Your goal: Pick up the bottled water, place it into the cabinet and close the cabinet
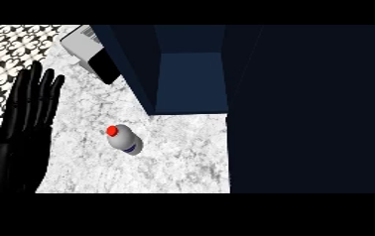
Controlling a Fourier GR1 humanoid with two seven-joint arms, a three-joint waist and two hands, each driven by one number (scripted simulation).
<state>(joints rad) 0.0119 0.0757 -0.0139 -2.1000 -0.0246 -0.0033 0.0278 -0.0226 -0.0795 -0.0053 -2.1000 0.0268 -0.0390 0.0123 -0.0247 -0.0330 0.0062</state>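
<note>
The bottled water (124,140) stands upright on the marble counter (176,155); it is pale grey with a red cap and a dark label. Behind it the dark blue cabinet (189,76) is open, showing a bare blue interior, and its door (300,106) swings out as a dark panel filling the right side. My left hand (29,111) rests open at the left edge, fingers straight and pointing up, well left of the bottle. My right hand does not show.
A grey and black appliance (92,51) sits at the back left beside the cabinet's left wall. Patterned tiling (29,39) lies at the far left corner. The open door covers the counter's right part.
</note>
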